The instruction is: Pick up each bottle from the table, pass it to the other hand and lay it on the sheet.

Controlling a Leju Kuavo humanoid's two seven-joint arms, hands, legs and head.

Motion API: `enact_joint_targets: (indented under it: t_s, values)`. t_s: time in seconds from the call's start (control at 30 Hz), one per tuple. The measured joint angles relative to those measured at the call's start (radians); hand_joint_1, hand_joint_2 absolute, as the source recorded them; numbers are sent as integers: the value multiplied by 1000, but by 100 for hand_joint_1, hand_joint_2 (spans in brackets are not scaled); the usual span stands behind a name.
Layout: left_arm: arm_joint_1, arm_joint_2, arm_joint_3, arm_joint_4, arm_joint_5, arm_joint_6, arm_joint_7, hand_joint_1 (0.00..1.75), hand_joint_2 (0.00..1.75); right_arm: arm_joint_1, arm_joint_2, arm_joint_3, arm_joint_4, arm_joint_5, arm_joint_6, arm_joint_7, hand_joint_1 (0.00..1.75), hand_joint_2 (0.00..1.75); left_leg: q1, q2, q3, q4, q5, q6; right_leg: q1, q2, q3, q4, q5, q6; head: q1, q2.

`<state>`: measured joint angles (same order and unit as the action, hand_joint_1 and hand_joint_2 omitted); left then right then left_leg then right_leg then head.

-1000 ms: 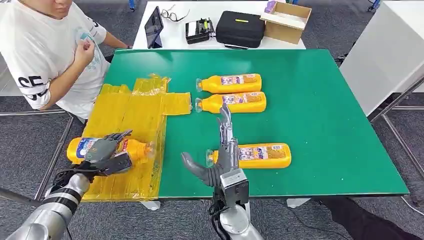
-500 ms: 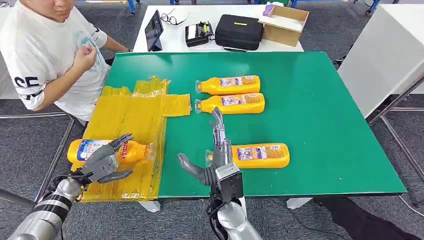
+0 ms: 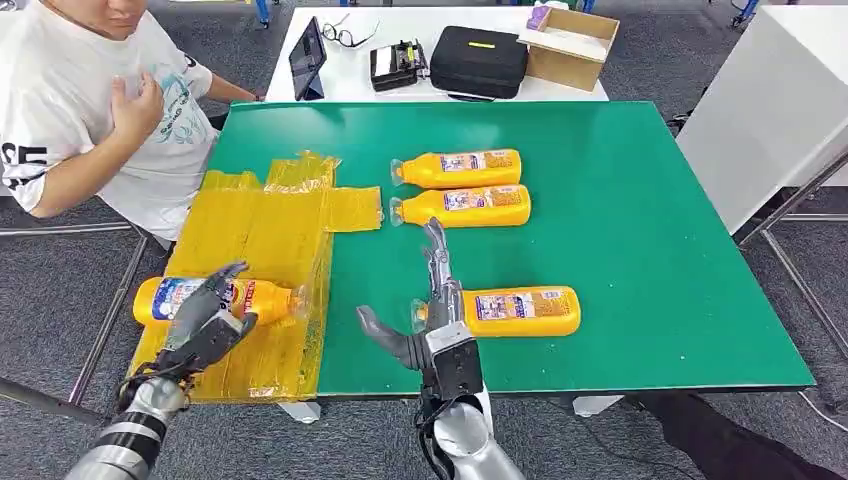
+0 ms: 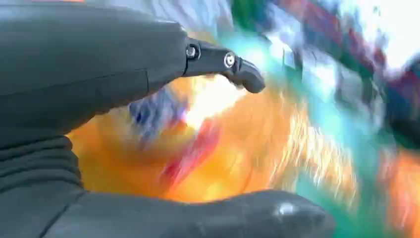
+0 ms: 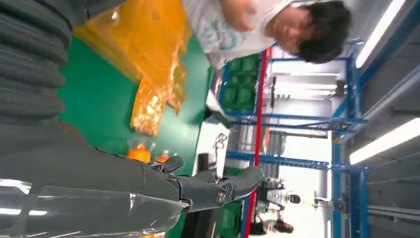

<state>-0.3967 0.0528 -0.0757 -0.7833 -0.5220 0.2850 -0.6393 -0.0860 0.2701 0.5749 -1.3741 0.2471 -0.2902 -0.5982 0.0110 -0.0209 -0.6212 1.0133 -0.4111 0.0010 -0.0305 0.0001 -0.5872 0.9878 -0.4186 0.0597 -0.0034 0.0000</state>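
Yellow sheet [image 3: 262,262]: crinkled plastic over the table's [image 3: 640,230] near left corner. Bottle on sheet [image 3: 215,300]: orange, clear cap, blue-red label, lying on its side at the sheet's left edge. Left hand [image 3: 205,322]: over that bottle, fingers spread, gripping nothing; left wrist view blurred, only orange, red and blue smears between thumb and fingers. Right hand [image 3: 425,320]: fingers straight, thumb out, empty, at the cap end of the near bottle [image 3: 510,311], right of the sheet. Two more bottles [image 3: 462,187]: side by side, right of the sheet's far end. Right wrist view: person [image 5: 257,25] beyond the sheet.
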Motion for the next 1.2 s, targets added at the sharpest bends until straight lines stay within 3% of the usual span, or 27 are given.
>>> enact_joint_targets:
  t_s: [0.17, 0.37, 0.47, 0.5, 0.63, 0.8, 1.2]
  values:
    - [12, -70, 92, -109, 20, 71, 7, 0, 0, -1, 0, 4, 0, 23, -15, 8, 0, 175, 0, 1, -4, 0, 0, 1, 0, 0, -3, 0, 1, 1, 0, 0]
    - [28, -101, 136, -154, 34, 80, -4, 0, 0, -1, -1, 4, 0, 39, -20, 10, 0, 175, 0, 1, -7, 0, 0, 0, 0, 0, -6, 0, 1, 1, 0, 0]
    - [31, -122, 171, -185, 119, 129, -51, 0, 0, -7, -10, 16, 0, 185, -75, 69, 0, 175, 0, 1, -7, 0, 0, 0, 0, 0, -7, 0, 1, 1, 0, 0]
    - [32, -128, 183, -207, 151, 146, -54, 0, 175, -12, -17, 22, 1, 263, -85, 115, 0, 175, 0, 1, -7, 0, 0, 0, 0, 0, -7, 0, 1, 1, 0, 0]
    - [61, -147, 235, -298, 226, 160, -55, 0, 175, -45, -92, 18, 3, 463, -18, 320, 0, 175, 0, 0, -8, 0, 0, 1, -1, 0, -6, 0, 1, 1, 0, 0]
    - [166, -167, 284, -429, 234, 156, -55, 0, 175, -64, -232, -24, 3, 579, 116, 439, 0, 175, -2, 0, -8, 1, 0, 1, -3, 0, -7, -1, 1, 2, 0, 0]
    - [291, -231, 277, -511, 198, 60, -54, 0, 175, -55, -690, -100, -124, 469, 429, 552, 0, 175, -4, -1, -8, 1, -1, 3, -3, 0, -7, -2, 2, 3, 0, 0]
